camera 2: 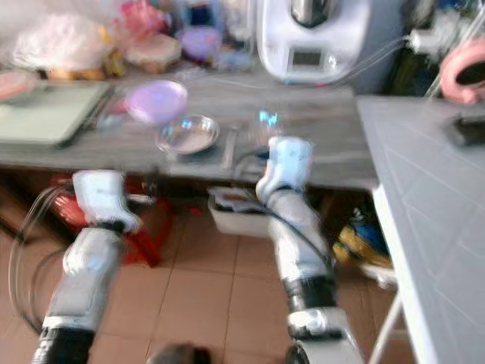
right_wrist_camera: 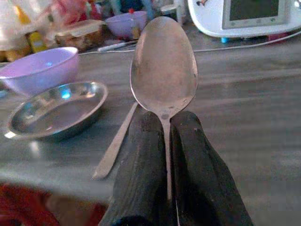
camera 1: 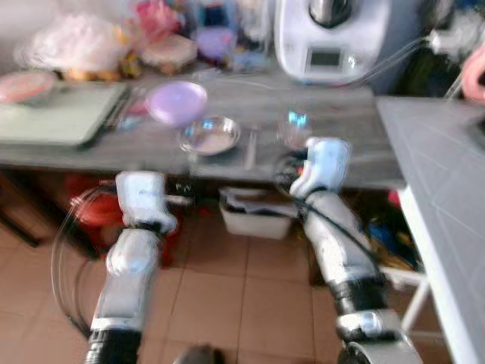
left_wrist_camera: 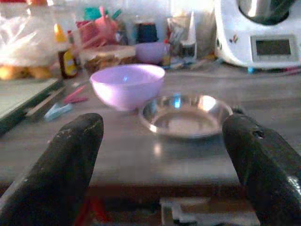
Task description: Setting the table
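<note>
The right gripper (right_wrist_camera: pixel 165 136) pinches a spoon (right_wrist_camera: pixel 163 66) tight above the table (right_wrist_camera: pixel 263 117). The left gripper (left_wrist_camera: pixel 162 155) is open wide near the silver dish (left_wrist_camera: pixel 186 115).

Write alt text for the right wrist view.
The right gripper pinches a metal spoon by its handle, bowl pointing up, over a grey table. Beyond it sit a shallow steel dish, a lilac bowl and another utensil's handle.

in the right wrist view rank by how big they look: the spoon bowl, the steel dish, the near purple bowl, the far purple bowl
1. Spoon bowl, though it is held right at the camera by the right gripper.
2. Steel dish.
3. Near purple bowl, roughly like the dish.
4. Far purple bowl.
</note>
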`<state>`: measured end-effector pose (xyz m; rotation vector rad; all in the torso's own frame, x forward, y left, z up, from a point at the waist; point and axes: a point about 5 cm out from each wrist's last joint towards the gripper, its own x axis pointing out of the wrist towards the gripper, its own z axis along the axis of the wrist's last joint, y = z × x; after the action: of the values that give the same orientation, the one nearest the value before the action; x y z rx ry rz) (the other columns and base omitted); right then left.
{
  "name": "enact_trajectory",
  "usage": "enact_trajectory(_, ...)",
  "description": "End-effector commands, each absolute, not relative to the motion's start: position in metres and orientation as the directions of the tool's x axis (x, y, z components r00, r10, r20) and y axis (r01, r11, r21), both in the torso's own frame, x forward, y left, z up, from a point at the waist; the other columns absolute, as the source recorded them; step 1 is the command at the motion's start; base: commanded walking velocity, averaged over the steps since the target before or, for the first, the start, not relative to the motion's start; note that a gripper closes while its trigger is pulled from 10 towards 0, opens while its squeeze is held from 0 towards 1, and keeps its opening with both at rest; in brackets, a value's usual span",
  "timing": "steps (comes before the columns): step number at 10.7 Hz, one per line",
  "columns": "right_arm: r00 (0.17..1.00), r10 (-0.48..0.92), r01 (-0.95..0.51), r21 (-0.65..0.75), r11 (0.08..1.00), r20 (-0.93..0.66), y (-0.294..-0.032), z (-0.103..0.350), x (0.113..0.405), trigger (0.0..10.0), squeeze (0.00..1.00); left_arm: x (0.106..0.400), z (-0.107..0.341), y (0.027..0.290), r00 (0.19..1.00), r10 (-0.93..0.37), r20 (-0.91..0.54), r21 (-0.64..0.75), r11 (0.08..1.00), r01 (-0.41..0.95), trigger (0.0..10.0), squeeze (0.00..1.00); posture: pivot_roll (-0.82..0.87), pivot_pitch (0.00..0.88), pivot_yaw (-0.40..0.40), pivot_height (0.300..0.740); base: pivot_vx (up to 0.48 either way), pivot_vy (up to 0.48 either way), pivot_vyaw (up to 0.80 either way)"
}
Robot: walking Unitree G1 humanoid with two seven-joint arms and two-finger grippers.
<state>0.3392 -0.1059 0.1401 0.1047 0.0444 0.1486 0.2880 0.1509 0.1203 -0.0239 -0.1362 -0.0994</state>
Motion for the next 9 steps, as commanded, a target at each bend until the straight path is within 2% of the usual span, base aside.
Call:
enact_trajectory(1,0.992,0.121,-0.117,0.1,0.988,-0.03,-0.115,0.142,0.341,0.0,0.0,0.288,0.122,0.144,0.982,-0.126,0.14,-0.012,0.992,0.129,10.0,0.0,0.01,0.048,0.064,0.74,0.472,0.0,0.0)
enact_trajectory(2,0.993,0.118,-0.114,0.099,0.988,-0.031,-0.116,0.142,0.341,0.0,0.0,0.289,0.122,0.145,0.984,-0.111,0.136,-0.022,0.993,0.115,10.0,0.0,0.01,0.05,0.065,0.74,0.251,0.0,0.0)
enact_trajectory(3,0.994,0.099,-0.095,0.093,0.991,-0.036,-0.118,0.141,0.341,10.0,0.0,0.289,0.123,0.146,0.985,-0.092,0.144,-0.03,0.995,0.098,10.0,0.0,0.01,0.052,0.066,0.74,0.0,0.0,0.0)
enact_trajectory(5,0.997,0.061,-0.054,0.126,0.991,-0.052,-0.123,0.138,0.342,10.0,0.0,0.288,0.124,0.151,0.984,-0.092,0.15,-0.014,0.995,0.095,10.0,0.0,0.02,0.057,0.064,0.74,0.0,0.0,0.0)
enact_trajectory(7,0.996,0.064,-0.055,0.123,0.991,-0.067,-0.123,0.135,0.343,10.0,0.0,0.287,0.123,0.157,0.988,-0.068,0.139,-0.025,0.997,0.072,10.0,0.0,0.02,0.066,0.064,0.74,0.0,0.0,-0.61)
enact_trajectory(9,0.995,0.068,-0.058,0.136,0.989,-0.068,-0.119,0.134,0.343,10.0,0.0,0.284,0.123,0.155,0.987,-0.08,0.141,-0.001,0.997,0.081,10.0,0.0,0.03,0.076,0.065,0.74,0.0,0.471,-0.59)
